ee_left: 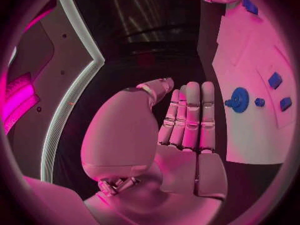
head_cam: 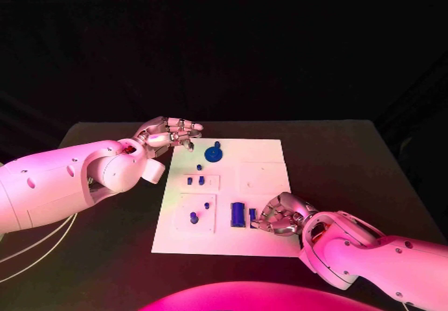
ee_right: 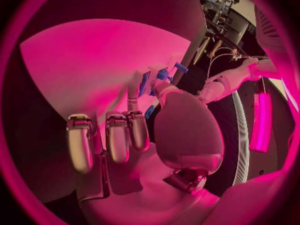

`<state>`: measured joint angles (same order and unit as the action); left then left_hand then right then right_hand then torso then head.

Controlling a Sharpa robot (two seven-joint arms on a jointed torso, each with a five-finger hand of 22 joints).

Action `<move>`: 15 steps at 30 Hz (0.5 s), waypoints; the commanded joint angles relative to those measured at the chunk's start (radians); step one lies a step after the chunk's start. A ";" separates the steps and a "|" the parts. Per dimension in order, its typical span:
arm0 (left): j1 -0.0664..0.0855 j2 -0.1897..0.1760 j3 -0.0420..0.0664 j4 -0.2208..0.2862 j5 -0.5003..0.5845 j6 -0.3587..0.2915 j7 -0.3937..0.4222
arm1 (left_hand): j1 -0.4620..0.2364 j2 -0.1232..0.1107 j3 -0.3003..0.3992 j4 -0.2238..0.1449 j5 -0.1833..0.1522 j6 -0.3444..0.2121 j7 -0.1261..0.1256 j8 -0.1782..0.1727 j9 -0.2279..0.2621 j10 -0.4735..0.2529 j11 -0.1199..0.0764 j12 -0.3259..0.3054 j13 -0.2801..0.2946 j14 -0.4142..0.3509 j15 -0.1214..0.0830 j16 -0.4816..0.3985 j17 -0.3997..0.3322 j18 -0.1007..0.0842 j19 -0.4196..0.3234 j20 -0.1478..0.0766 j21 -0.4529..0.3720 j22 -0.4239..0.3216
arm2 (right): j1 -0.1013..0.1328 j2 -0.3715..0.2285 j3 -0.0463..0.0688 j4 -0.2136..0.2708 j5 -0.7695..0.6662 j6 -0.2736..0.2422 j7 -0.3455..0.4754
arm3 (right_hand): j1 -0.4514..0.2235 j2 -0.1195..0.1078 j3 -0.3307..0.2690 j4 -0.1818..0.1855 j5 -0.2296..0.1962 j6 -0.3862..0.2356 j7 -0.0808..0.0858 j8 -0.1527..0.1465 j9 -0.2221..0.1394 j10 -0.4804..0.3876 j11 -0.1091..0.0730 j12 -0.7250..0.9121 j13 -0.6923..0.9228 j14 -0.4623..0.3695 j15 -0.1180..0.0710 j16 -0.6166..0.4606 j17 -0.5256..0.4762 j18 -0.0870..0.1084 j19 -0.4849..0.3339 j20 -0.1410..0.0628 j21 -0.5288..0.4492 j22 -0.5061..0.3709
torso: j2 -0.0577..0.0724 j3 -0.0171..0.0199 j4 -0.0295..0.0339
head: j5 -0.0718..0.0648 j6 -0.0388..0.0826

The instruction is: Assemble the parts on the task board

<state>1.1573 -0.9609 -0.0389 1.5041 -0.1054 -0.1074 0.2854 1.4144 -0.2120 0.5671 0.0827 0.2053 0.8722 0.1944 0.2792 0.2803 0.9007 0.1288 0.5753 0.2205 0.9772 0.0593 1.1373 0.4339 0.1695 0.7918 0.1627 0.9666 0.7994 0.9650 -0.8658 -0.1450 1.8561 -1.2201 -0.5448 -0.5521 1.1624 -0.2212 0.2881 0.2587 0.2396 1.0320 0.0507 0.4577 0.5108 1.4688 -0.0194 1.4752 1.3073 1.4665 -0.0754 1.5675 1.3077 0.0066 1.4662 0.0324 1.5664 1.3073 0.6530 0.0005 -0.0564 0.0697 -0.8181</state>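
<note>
From my remote station I see the white task board (head_cam: pixel 252 240) lying in the middle of the black table (head_cam: pixel 373 168), long side running near to far. My left hand (head_cam: pixel 169 135) hangs over the board's far left corner, fingers straight and side by side in the left wrist view (ee_left: pixel 190 117), holding nothing. Just right of it, at the board's far edge, sits a round blue gear (head_cam: pixel 213 154), which the left wrist view (ee_left: pixel 239 99) also shows with a small blue peg (ee_left: pixel 259 102) beside it. Small blue pieces (head_cam: pixel 195 181) stand in a raised square at mid-board, and another blue piece (head_cam: pixel 194 218) lies in the near left square. My right hand (head_cam: pixel 283 214) rests over the board's near right part, fingers curled, well above a narrow blue block (head_cam: pixel 252 218) that stands just right of a taller blue block (head_cam: pixel 238 214). The right wrist view shows the thumb tip in front of the blue blocks (ee_right: pixel 145 83), but I cannot tell whether that hand actually grips anything.
</note>
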 commanded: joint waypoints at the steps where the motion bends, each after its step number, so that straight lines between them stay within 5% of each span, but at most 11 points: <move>1: 0.001 0.001 0.001 0.001 0.001 0.013 0.005 | 0.007 -0.002 0.003 -0.002 0.005 -0.006 0.000 0.008 -0.002 -0.009 0.000 0.007 -0.003 -0.007 0.002 0.005 -0.002 0.014 0.008 0.002 -0.005 -0.001 | -0.001 -0.001 0.000 -0.001 -0.020 0.035 0.015 | 0.037 -0.001 -0.006 -0.006 -0.033 0.005 0.000 -0.006 -0.004 0.066 -0.002 0.003 0.221 0.104 -0.007 0.003 0.263 -0.007 0.105 -0.007 0.004 0.264 | 0.000 -0.0002 0.0008 | 0.001 -0.001; 7: 0.000 0.002 0.001 0.000 0.002 0.010 0.010 | 0.007 -0.002 0.003 -0.002 0.005 -0.006 0.000 0.008 -0.002 -0.009 0.000 0.007 -0.003 -0.007 0.002 0.005 -0.002 0.014 0.008 0.002 -0.005 -0.001 | 0.001 -0.020 0.003 -0.009 0.000 -0.037 0.066 | 0.059 -0.005 -0.043 0.014 -0.051 -0.002 0.008 -0.019 -0.013 0.063 0.004 -0.003 0.218 0.104 -0.003 0.003 0.263 -0.007 0.105 -0.004 0.004 0.264 | -0.001 -0.0004 -0.0009 | 0.004 0.002; 12: 0.000 0.004 0.001 -0.006 0.010 -0.003 0.025 | 0.006 -0.002 0.002 -0.001 0.005 -0.006 0.000 0.008 -0.002 -0.009 0.000 0.008 -0.003 -0.007 0.002 0.005 -0.002 0.014 0.008 0.002 -0.005 -0.001 | 0.027 -0.053 0.009 -0.023 0.136 -0.132 0.229 | 0.054 0.013 -0.115 0.033 -0.047 -0.030 0.023 -0.042 -0.025 0.053 0.017 -0.024 0.210 0.102 0.009 -0.003 0.251 -0.007 0.105 0.006 0.004 0.264 | -0.004 -0.0025 -0.0022 | 0.002 0.011; 15: 0.000 0.009 0.001 -0.014 0.023 -0.023 0.044 | 0.002 -0.004 0.000 0.002 0.004 -0.007 0.000 0.008 -0.003 -0.009 0.001 0.009 -0.003 -0.007 0.003 0.006 -0.002 0.013 0.008 0.002 -0.006 -0.002 | 0.059 -0.067 0.014 -0.051 0.262 -0.167 0.379 | 0.045 0.030 -0.151 0.032 0.044 -0.056 0.035 -0.059 -0.031 0.039 0.028 -0.050 0.198 0.098 0.018 -0.011 0.235 0.001 0.093 0.014 -0.033 0.253 | -0.008 -0.0047 -0.0046 | 0.001 0.020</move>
<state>1.1572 -0.9561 -0.0389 1.4912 -0.1016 -0.1128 0.2937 1.4144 -0.2120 0.5671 0.0828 0.2053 0.8722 0.1944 0.2833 0.2792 0.9007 0.1288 0.5802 0.2178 0.9772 0.0593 1.1373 0.4330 0.1694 0.7918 0.1627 0.9666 0.7992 1.0172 -0.9309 -0.1326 1.8133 -1.1124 -0.6312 -0.3804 1.2103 -0.1996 0.1433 0.2905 0.2695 0.9822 0.0858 0.4023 0.4809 1.4649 0.0022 1.4296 1.3073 1.4664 -0.0643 1.5598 1.3075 0.0067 1.4661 0.0399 1.5424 1.3080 0.6492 -0.0019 -0.0583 0.0720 -0.8044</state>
